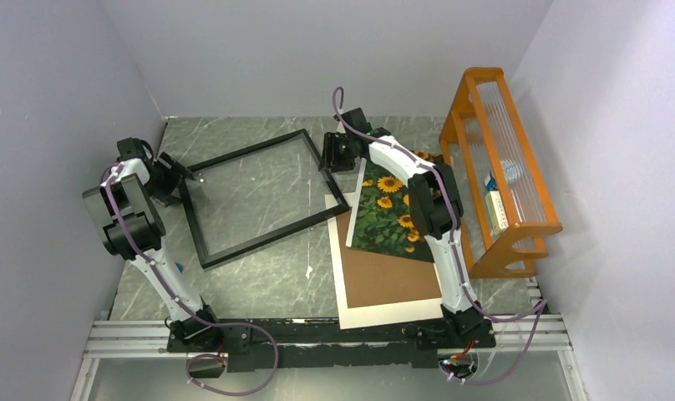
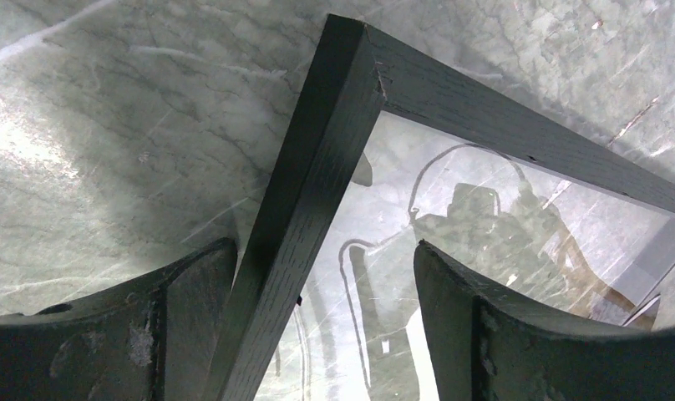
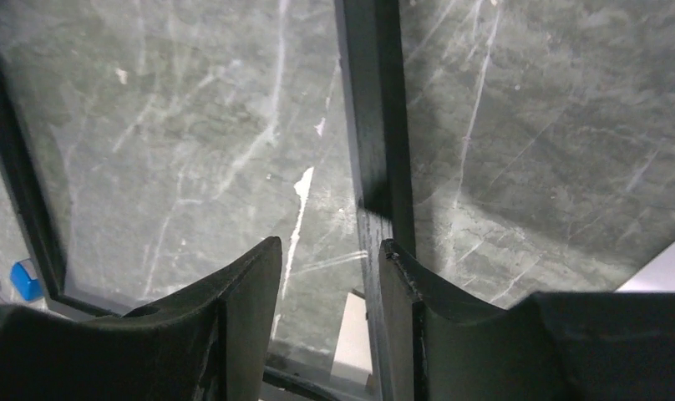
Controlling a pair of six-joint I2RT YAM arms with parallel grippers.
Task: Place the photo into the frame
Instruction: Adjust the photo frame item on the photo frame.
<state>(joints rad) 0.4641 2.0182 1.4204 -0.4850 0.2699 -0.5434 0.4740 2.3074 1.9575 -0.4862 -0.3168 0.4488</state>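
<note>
Thin black glazed frame (image 2: 305, 209) lies flat; left claw (image 2: 324, 251) spread astride its corner rail, right claw (image 3: 330, 244) half-spread at another rail.

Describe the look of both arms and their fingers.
The left arm and right arm look alike: slim white links between chunky black joint housings. A thin purple cable runs along each one. The fingers are matte black, broad and curved, and look scuffed and dusty up close. No markings show.
</note>
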